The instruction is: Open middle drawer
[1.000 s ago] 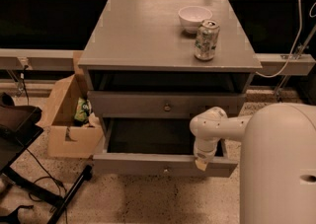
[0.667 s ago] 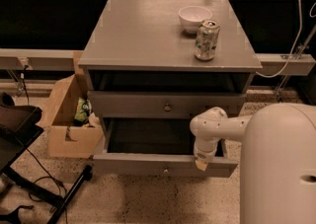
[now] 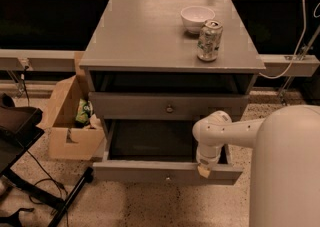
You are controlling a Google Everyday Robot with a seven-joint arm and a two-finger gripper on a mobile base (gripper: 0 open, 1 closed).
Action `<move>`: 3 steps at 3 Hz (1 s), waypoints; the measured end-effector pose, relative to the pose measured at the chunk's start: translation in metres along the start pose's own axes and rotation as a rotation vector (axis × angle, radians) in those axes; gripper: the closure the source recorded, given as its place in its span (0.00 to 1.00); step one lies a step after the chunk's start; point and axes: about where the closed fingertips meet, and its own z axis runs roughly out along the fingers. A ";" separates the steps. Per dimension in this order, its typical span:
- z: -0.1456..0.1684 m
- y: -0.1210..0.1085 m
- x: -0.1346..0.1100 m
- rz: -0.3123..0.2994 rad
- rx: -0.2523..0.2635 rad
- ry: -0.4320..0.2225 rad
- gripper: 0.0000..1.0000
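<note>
One drawer stands pulled out from the desk's (image 3: 145,31) front edge: the middle drawer (image 3: 150,173), its dark inside showing. My gripper (image 3: 204,171) sits at the top rim of its front panel, toward the front right corner. I cannot tell whether it is spread or pinching. A bowl (image 3: 197,18) and can (image 3: 209,40) stand near the right edge.

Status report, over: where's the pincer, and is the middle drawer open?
Pincer at middle drawer front edge, right of knob. Drawer pulled out. Cardboard box beside it, not in front.
</note>
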 end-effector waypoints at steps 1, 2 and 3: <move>-0.006 0.024 0.013 0.029 -0.017 -0.001 1.00; -0.006 0.024 0.013 0.029 -0.017 -0.001 1.00; -0.006 0.024 0.013 0.029 -0.017 -0.001 1.00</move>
